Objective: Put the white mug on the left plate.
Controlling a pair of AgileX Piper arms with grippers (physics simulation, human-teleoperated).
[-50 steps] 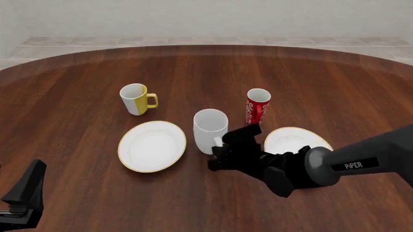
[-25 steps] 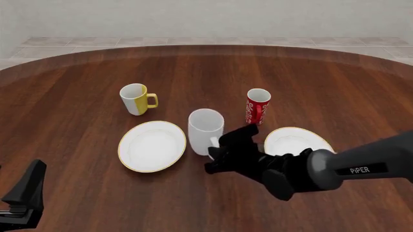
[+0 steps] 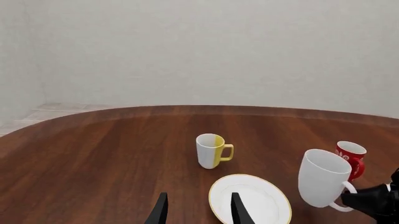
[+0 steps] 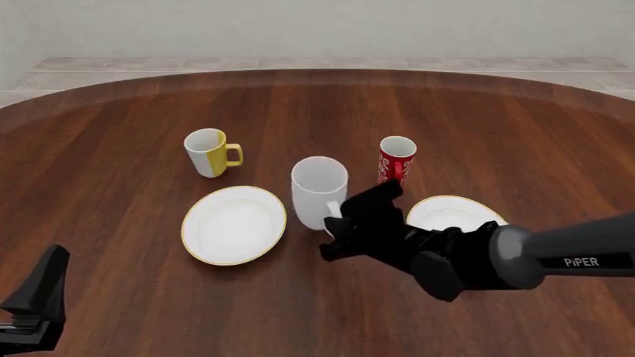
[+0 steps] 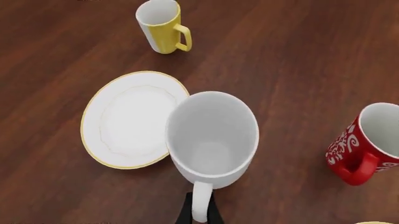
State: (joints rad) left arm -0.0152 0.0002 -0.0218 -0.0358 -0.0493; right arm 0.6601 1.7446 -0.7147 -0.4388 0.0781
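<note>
The white mug is upright, held a little above the table just right of the left plate. My right gripper is shut on its loop handle. From the right wrist view I look down into the empty mug; its rim overlaps the edge of the left plate, and the gripper clamps the handle. In the left wrist view the mug hangs beside the plate. My left gripper stays low at the near left, open and empty, its fingers apart.
A yellow-and-white mug stands behind the left plate. A red patterned cup stands behind the second plate, which my right arm partly covers. The round wooden table's far edge curves across the back.
The right gripper has carried the white mug slightly left toward the left plate and raised it. The left arm has not moved.
</note>
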